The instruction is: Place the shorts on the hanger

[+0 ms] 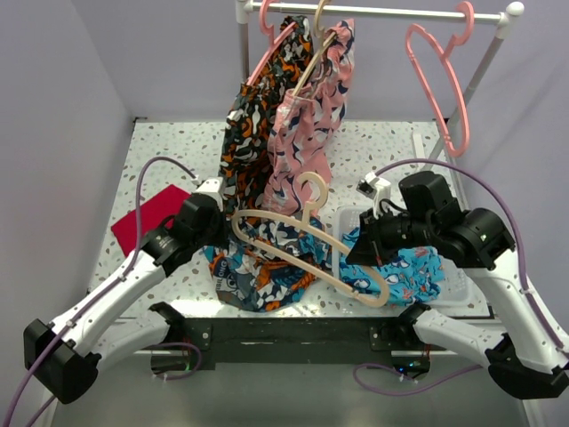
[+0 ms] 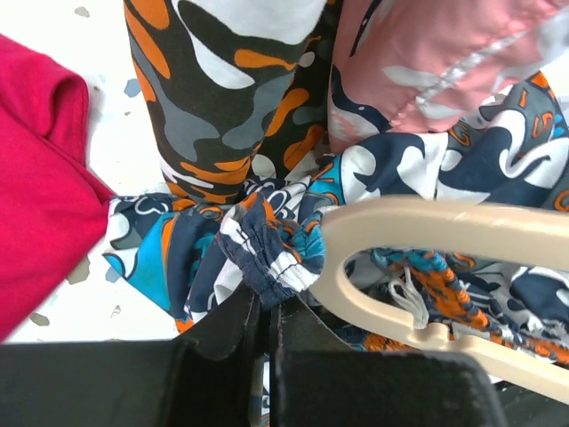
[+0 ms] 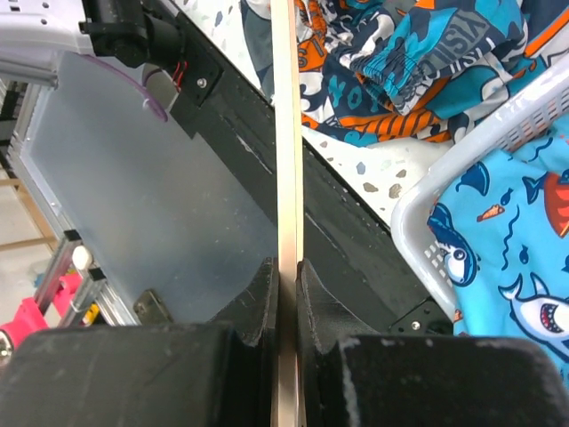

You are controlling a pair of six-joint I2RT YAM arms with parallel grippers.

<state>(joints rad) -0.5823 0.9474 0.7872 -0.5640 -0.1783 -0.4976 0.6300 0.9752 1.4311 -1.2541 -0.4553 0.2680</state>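
Crumpled shorts [image 2: 267,258], patched blue, orange, black and white; left jaws clamp their gathered waistband, right jaws clamp the cream hanger [image 3: 286,133].

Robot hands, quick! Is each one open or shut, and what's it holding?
Left gripper: shut, pinching a bunched edge of the shorts.
Right gripper: shut on the hanger.

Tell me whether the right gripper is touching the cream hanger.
Touching. The right wrist view shows the right gripper shut on the hanger, its thin bar pinched between both fingers with no gap.
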